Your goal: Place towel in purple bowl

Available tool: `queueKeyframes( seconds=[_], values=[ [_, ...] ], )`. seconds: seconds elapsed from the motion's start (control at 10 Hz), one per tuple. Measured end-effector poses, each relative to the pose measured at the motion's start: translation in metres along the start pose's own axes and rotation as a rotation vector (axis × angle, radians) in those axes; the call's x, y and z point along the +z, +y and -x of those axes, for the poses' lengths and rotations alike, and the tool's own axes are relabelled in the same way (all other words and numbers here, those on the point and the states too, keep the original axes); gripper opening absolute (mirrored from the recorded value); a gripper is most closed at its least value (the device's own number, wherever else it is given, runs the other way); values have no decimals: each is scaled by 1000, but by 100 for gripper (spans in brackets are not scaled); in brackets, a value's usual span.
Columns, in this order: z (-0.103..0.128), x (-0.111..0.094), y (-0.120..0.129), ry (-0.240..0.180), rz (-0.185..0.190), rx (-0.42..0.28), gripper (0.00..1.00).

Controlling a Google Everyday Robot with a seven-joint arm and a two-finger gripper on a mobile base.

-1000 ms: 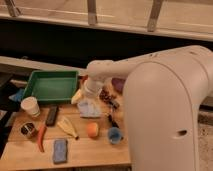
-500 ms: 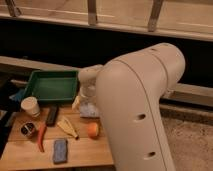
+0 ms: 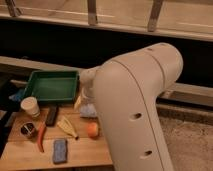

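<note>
The towel [image 3: 88,111], a rumpled pale blue-grey cloth, lies on the wooden table [image 3: 30,155] just right of the green tray; only its left part shows. My big white arm [image 3: 135,110] fills the right half of the view and covers the table's right side. The purple bowl is hidden behind the arm. My gripper is partly hidden behind the arm too, somewhere near the towel.
A green tray [image 3: 50,85] sits at the back left. In front of it are a white cup [image 3: 31,106], a black bar [image 3: 51,115], a yellow banana-like thing [image 3: 67,126], an orange [image 3: 92,130], a red chili [image 3: 41,136], a dark can [image 3: 27,129] and a dark blue pad [image 3: 60,150].
The arm has swung closer to the camera and now covers the right side of the table, hiding part of the gripper, the bowls and the small blue cup seen a second ago.
</note>
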Motion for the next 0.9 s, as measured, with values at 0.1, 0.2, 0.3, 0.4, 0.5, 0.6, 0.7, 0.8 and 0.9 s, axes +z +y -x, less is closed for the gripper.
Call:
queueKeyframes(
  seconds=[0.1, 0.2, 0.3, 0.4, 0.5, 0.6, 0.7, 0.8, 0.9],
  values=[
    [1, 1, -1, 2, -7, 1, 80],
    [0, 5, -2, 14, -20, 0, 80],
    [-1, 15, -2, 31, -39, -1, 80],
    [-1, 25, -5, 46, -46, 6, 80],
    [-2, 30, -10, 58, -62, 15, 80],
    [-2, 35, -9, 66, -68, 17, 80],
    [-2, 40, -9, 77, -79, 19, 80],
    [-3, 46, -13, 91, -88, 25, 80],
    [-3, 51, -15, 102, -85, 32, 80]
  ],
)
